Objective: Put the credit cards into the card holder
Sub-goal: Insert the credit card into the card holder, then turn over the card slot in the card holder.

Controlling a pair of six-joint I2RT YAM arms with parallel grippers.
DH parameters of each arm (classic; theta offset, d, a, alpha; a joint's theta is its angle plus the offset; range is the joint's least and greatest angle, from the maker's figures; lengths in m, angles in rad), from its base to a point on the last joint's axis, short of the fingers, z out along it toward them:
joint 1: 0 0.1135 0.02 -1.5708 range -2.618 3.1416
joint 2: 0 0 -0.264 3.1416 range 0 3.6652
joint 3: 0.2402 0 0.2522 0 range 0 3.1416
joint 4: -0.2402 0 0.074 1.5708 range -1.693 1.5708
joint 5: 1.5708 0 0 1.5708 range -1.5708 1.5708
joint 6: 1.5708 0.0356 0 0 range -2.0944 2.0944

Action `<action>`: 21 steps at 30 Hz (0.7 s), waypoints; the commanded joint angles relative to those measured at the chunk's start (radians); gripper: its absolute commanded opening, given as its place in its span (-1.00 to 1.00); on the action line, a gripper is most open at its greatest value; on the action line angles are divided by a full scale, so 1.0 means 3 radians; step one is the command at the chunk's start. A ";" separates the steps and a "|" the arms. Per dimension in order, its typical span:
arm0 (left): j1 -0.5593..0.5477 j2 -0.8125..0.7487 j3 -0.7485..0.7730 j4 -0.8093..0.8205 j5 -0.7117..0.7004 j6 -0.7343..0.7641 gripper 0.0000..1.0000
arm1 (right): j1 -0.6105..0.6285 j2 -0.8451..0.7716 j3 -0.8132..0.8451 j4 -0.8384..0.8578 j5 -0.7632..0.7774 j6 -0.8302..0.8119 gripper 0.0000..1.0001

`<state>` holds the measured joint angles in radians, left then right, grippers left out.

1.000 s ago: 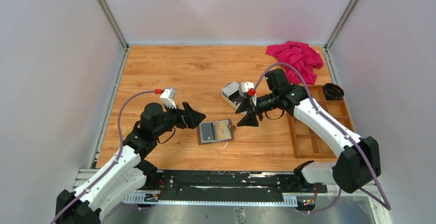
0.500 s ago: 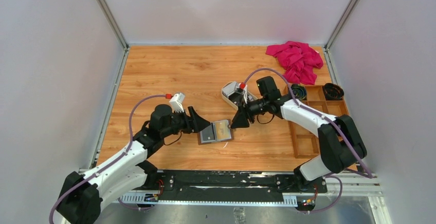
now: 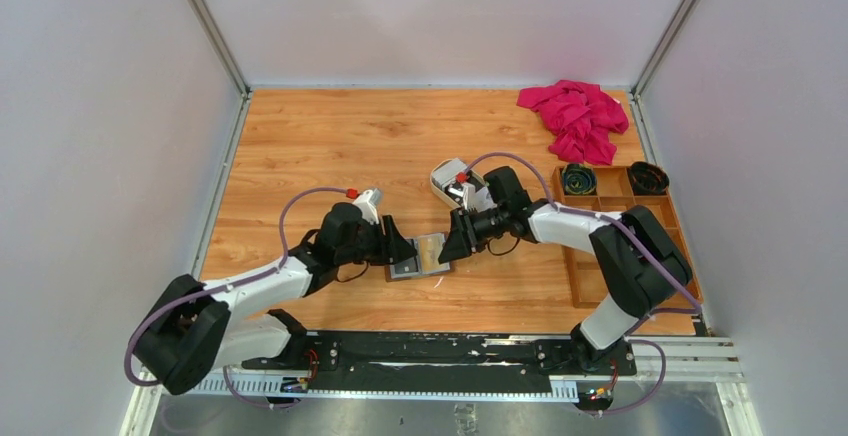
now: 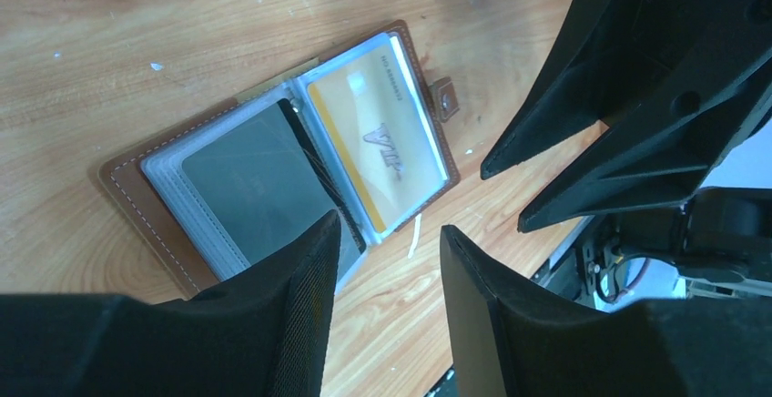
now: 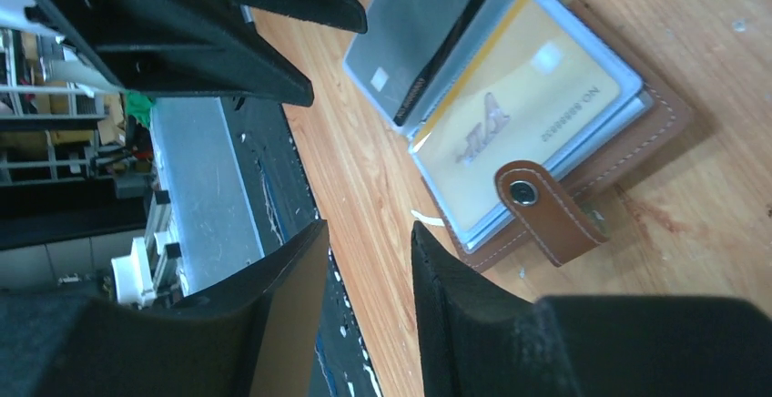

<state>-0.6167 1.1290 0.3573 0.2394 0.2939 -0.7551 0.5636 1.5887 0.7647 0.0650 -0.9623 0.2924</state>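
Note:
The card holder (image 3: 430, 252) lies open on the table, a brown leather wallet with clear sleeves and a snap tab (image 5: 546, 210). A grey card (image 4: 246, 178) fills its left page and a yellow card (image 4: 382, 137) its right page. A dark card's edge (image 4: 314, 156) shows in the fold between them. My left gripper (image 4: 390, 229) hangs low over the wallet's left page, open with nothing between its fingers. From the right, my right gripper (image 5: 368, 229) points at the tab side, jaws apart and empty, just short of the wallet.
A cream oval tray (image 3: 447, 178) with something grey in it sits behind the right wrist. On the right stands a wooden compartment box (image 3: 600, 256) holding dark coiled items (image 3: 578, 178). A pink cloth (image 3: 575, 116) lies at the back right corner.
Both arms have stretched lower and inward, bringing the two grippers close to the open wallet from either side. Both pairs of jaws have narrowed. The wallet has not moved.

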 commanded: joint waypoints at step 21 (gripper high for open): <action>-0.0072 0.0963 0.0347 0.0315 0.0026 0.0140 -0.05 | 0.0028 0.0514 0.0182 -0.0143 0.0476 0.0257 -0.15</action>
<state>-0.6308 1.3872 0.4397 0.3042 0.2955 -0.7307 0.5636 1.7222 0.7952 0.0635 -0.8536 0.3737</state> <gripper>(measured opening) 0.468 0.423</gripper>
